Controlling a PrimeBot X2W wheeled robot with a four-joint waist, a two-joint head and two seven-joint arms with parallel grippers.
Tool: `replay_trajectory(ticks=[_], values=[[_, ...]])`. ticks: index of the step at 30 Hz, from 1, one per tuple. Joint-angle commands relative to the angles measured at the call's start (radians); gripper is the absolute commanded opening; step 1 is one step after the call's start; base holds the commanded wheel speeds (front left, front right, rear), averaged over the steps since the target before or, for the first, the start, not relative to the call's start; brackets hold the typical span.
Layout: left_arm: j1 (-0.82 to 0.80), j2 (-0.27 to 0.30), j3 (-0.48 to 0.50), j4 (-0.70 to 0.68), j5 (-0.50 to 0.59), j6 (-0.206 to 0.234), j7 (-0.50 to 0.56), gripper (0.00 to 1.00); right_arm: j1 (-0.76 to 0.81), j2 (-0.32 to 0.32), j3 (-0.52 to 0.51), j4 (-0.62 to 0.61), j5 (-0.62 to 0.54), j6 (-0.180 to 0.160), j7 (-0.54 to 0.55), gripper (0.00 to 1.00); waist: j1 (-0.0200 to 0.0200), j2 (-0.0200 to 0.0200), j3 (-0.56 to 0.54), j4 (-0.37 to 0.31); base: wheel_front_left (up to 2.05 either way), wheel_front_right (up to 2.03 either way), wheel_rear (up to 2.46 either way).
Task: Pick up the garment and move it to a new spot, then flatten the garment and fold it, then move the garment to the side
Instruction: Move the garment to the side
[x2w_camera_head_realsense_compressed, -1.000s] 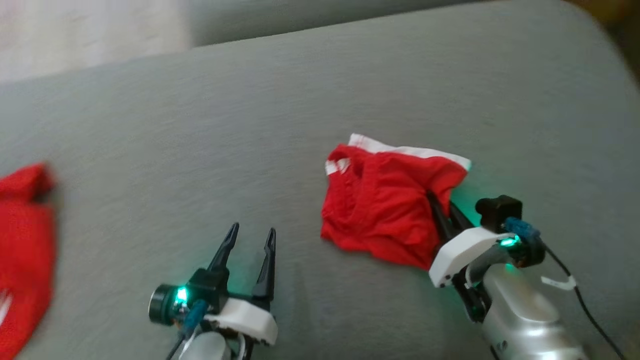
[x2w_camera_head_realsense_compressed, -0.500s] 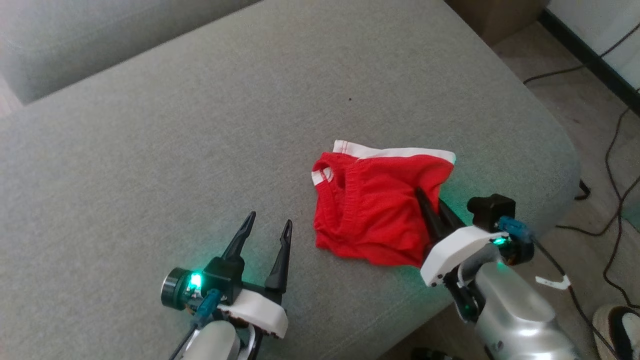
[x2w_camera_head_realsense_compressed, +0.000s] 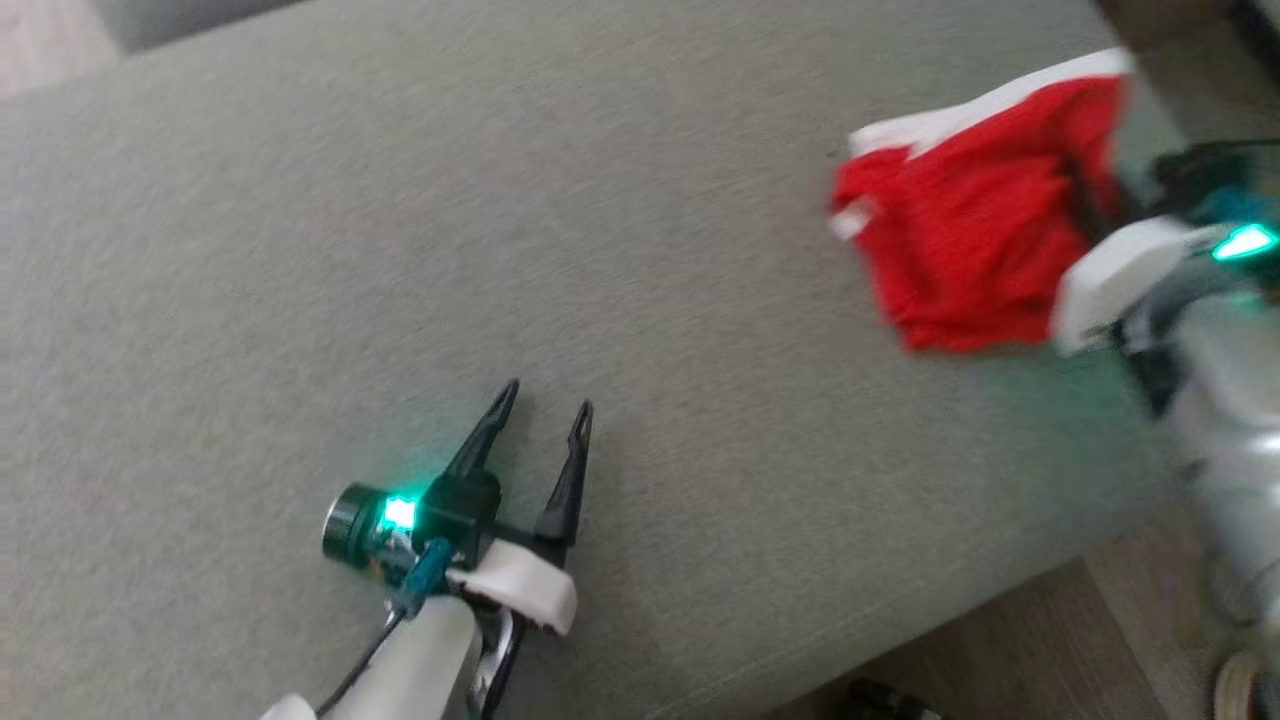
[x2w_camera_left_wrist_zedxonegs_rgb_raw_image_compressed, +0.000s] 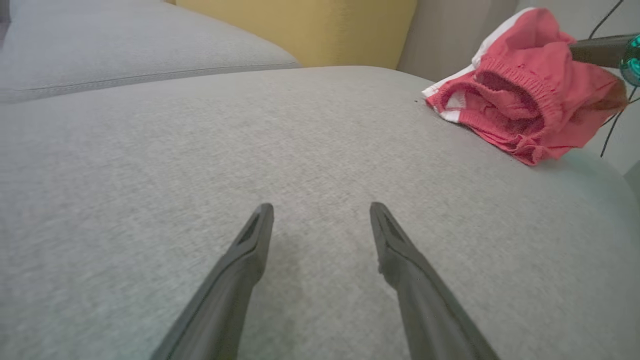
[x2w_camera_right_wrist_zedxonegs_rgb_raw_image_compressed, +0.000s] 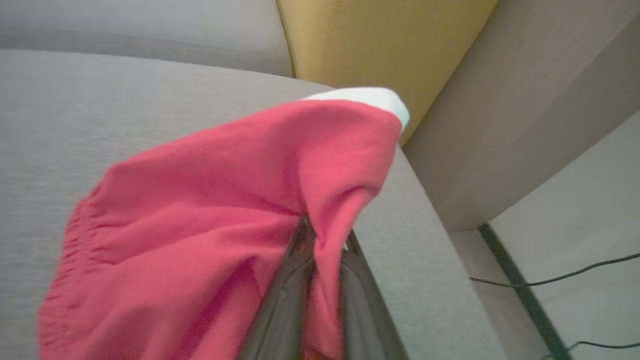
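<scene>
The garment (x2w_camera_right_wrist_zedxonegs_rgb_raw_image_compressed: 200, 210) is soft red knit cloth with white trim; the sofa (x2w_camera_head_realsense_compressed: 300, 250) is matt grey weave; my left fingers (x2w_camera_left_wrist_zedxonegs_rgb_raw_image_compressed: 235, 280) look matt dark plastic.

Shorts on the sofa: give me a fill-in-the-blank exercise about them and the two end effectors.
1. The right end effector is shut on the red shorts, whose trim is ____.
2. The left end effector is ____, with nothing between its fingers.
3. The sofa under the shorts is ____.

Missing words: white; open; grey.
</scene>
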Motion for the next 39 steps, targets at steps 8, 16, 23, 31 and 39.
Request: replay_trajectory(ticks=[8, 16, 23, 31, 39], values=[[-0.069, 0.005, 0.039, -0.037, 0.029, 0.002, -0.006, 1.00, -0.143, -0.184, -0.093, 0.141, -0.090, -0.001, 0.011, 0.13, -0.0001, 0.0000, 0.106, 0.125, 0.00, 0.00, 0.00], [-0.084, 0.005, 0.059, -0.033, 0.037, 0.002, -0.006, 1.00, -0.191, -0.220, -0.281, 0.172, -0.176, -0.001, -0.035, 1.00, -0.0001, 0.0000, 0.107, 0.139, 0.00, 0.00, 0.00], [-0.069, 0.005, 0.092, -0.052, 0.021, 0.024, -0.006, 1.00, -0.153, -0.104, -0.390, 0.021, -0.204, -0.001, -0.061, 1.00, -0.0001, 0.0000, 0.060, 0.149, 0.00, 0.00, 0.00], [-0.027, 0.005, 0.170, -0.077, 0.017, 0.042, -0.006, 1.00, 0.105, 0.121, -0.460, -0.306, -0.173, -0.001, -0.062, 1.00, -0.0001, 0.0000, -0.037, 0.222, 0.00, 0.00, 0.00], [0.038, 0.005, 0.239, -0.070, 0.004, 0.058, -0.006, 1.00, 0.357, 0.233, -0.435, -0.457, -0.131, -0.001, -0.062, 1.00, -0.0001, 0.0000, -0.117, 0.302, 0.00, 0.00, 0.00]])
